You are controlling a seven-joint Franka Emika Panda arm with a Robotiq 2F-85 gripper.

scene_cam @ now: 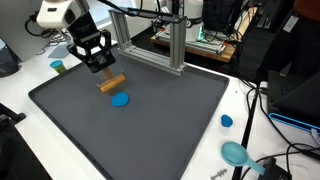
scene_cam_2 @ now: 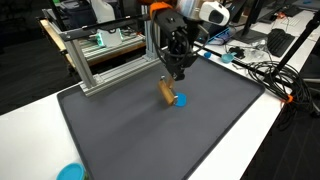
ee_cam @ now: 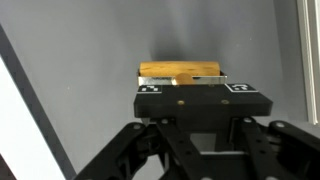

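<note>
Grey mat (scene_cam: 150,125): pincer (scene_cam: 100,66) perhaps holding wooden roller (scene_cam: 110,83); blue disc (scene_cam: 120,99) beside.

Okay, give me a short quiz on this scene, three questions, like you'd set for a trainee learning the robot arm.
1. True or false: the light brown wooden roller lies on the dark grey mat.
2. Where is the flat blue round disc? A) on the mat; B) inside a red bowl; C) stacked on top of the roller.
3. Fill in the missing word: in both exterior views the black Robotiq gripper hangs ___ the roller.

Key: 1 false; 2 A; 3 above.
</note>
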